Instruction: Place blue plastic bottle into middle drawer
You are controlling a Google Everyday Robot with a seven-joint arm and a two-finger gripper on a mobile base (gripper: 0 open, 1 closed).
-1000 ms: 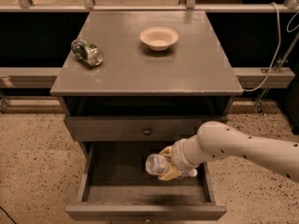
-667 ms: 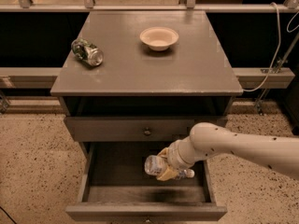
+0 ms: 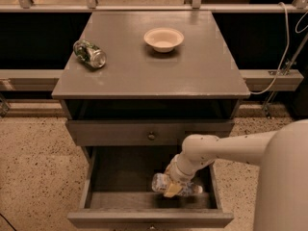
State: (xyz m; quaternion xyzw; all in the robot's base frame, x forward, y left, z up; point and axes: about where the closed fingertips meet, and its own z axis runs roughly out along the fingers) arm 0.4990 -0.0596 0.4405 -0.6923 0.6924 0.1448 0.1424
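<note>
So the gripper [image 3: 170,182] is down inside the open middle drawer [image 3: 120,179], in the right half and toward the front. It's closed around the blue plastic bottle [image 3: 191,189]. One yellowish fingertip [image 3: 171,191] laps over the near side of the bottle, and the other one is hidden behind it.

The bottle lies on its side, running left to right across the drawer, with a pale end sticking out on each side of the gripper. It's low in the drawer, but from this angle I honestly can't tell if it's resting on the drawer floor or held just above it.

The white arm [image 3: 226,147] comes in from the right and angles down over the drawer's right wall, with the wrist pointing down and to the left. The big rounded white body [image 3: 284,186] fills the bottom right corner.

The drawer is pulled well out, grey inside, with its front panel [image 3: 149,219] nearest the camera. Right above it the top drawer [image 3: 110,133] is shut, with a small round knob [image 3: 151,135] in the middle. Above that there's a dark open slot under the cabinet top [image 3: 192,76].

On the top, a green-patterned can [image 3: 89,54] lies on its side near the left edge. A shallow pale bowl [image 3: 163,38] sits upright toward the back middle, well apart from the can.

The speckled floor [image 3: 33,167] is around the cabinet, and a light cable [image 3: 284,52] hangs at the far right.
</note>
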